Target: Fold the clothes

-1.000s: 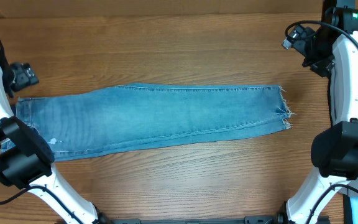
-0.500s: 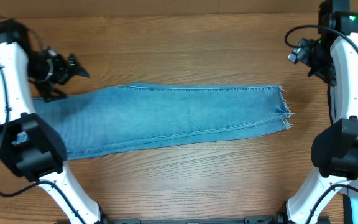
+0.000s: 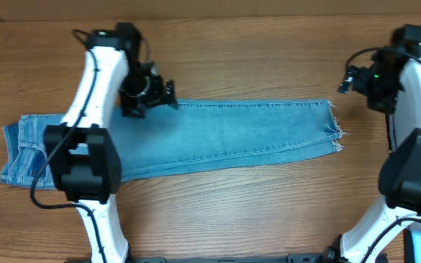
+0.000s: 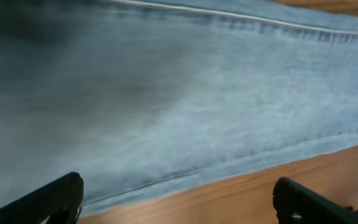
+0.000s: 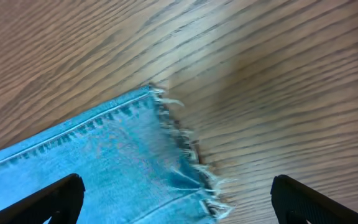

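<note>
Jeans (image 3: 232, 139): light blue denim, laid lengthwise across the table (image 3: 218, 219), one leg on the other. The frayed hem points to my right and the waist end to my left. The waist end lies rumpled, with stitching showing.

My left gripper (image 3: 163, 93): fingers spread wide, nothing between them. It is over the far edge of the jeans, left of the middle. I cannot tell from overhead whether it touches the cloth. In the left wrist view denim (image 4: 166, 93) fills most of the frame, blurred, with a seam along the top and a strip of wood below. The gripper (image 4: 179, 205) shows only as two dark fingertips (image 4: 48, 199) in the bottom corners.

My right gripper (image 3: 351, 77): also spread wide and empty, over bare wood just beyond the far hem corner. The right wrist view shows that frayed corner (image 5: 135, 149) lying flat on the wood, with the gripper (image 5: 179, 205) fingers far apart.

Change from half a second ago: my left arm has swung from the far-left waist corner to its present spot along the leg. The waist end, then under the arm, is now uncovered. The hem end has not shifted. My right gripper has come slightly nearer the hem.

Surface: brown wood-grain table. A paler strip runs along the table's far edge.
</note>
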